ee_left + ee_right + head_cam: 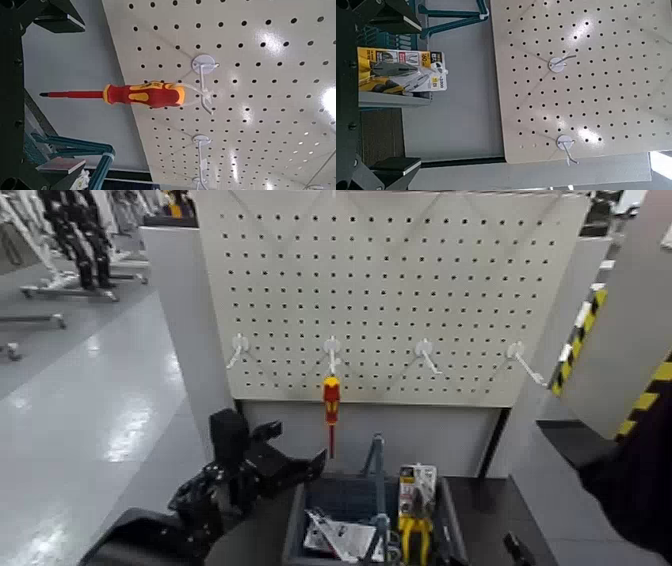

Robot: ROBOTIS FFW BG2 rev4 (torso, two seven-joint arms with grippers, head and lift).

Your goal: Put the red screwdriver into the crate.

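The slim red screwdriver with yellow-banded handle [331, 402] hangs from a white pegboard hook [332, 348] above the dark blue-grey plastic crate [296, 528], within reach of the left gripper [262, 462]; whether its fingers are parted, I cannot tell.

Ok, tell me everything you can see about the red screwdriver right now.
The red screwdriver hangs upright, tip down, from the second hook from the left on the white pegboard. Its bulbous handle is red with yellow bands, seemingly rubbery plastic, and narrows into a thin red-sheathed shaft ending in a short dark tip. Only the hook touches it. It hangs above the crate. The left gripper sits below and to its left, not touching it.
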